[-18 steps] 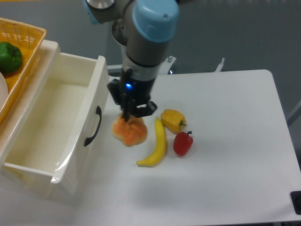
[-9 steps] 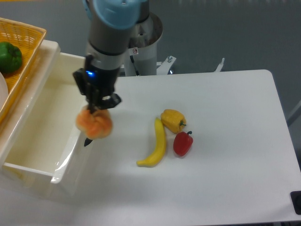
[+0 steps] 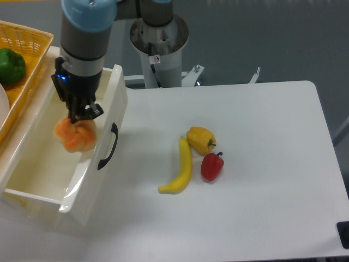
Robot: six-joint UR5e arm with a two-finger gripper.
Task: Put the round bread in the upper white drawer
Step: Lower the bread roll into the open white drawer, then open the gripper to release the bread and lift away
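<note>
Right now my claw (image 3: 82, 115) is clamped on the top of the round bread (image 3: 75, 134), which hangs directly beneath it, at six o'clock from my fingertips, with nothing of the bun touching any surface that I can see. What matters for the next move is how that bun sits against the upper white drawer (image 3: 32, 188): it appears to hang over the open cavity, close to the drawer's front panel, with the curved black handle (image 3: 107, 146) just off at three o'clock from the bun on the outer face of that panel. The floor of the drawer spreads away toward eight o'clock, so the roomier part of the box lies that way, and the front wall is the near hazard. I judge I am far enough inside the rim that a straight descent would clear the panel, though from this single high view I cannot tell how high above the drawer floor the bun hangs. The bun is lumpy and roughly round, with no long axis to line up, so orientation hardly matters; only the drop point does. Out on the desk (image 3: 262, 207), well apart at three to four o'clock, lie the banana (image 3: 182, 168), the yellow bell pepper (image 3: 200, 140) and the red pepper (image 3: 212, 166), none in my way.
</note>
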